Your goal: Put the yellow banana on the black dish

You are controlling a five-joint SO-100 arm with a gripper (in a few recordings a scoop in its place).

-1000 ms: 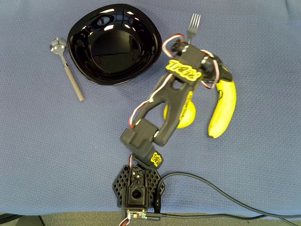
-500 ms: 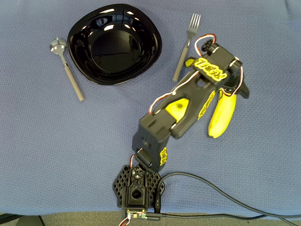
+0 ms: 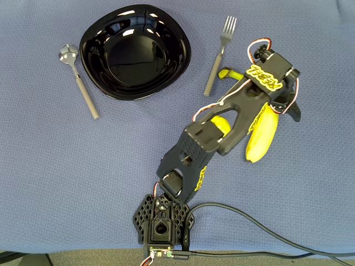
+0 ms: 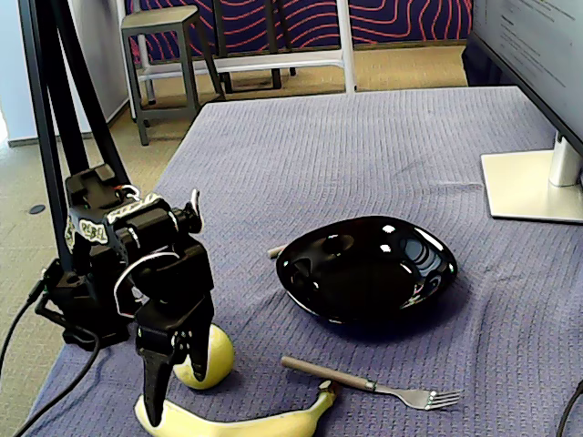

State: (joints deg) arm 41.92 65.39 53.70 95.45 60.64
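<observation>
- So, nearest first: in the fixed view the banana lies flat on the table at the front edge, stem end pointing right, toward the fork.
- From overhead its long axis runs roughly top to bottom, curved, with the stem up by the fork and the blunt end low on the right.
- The claw hangs right over the banana's upper middle, fingers pointing down. They look spread a bit, with one dark finger reaching down to the peel or just short of it; I can't tell if it's touching. Nothing's pinched yet as far as I can see.
- Overhead, the claw sits across the upper-middle of the banana, so the fruit is basically underneath it, not off to a side.
- My read: the fingers need to straddle the banana across its width, not along it, and then close.
- The apple is just behind the claw, nearly against the arm, so a sloppy drop could nudge it.
- Farther back, the dish sits past the fork; overhead the dish is up and left of the claw, well apart, with the fork between.
- The spoon is beyond it, out of the way.
</observation>
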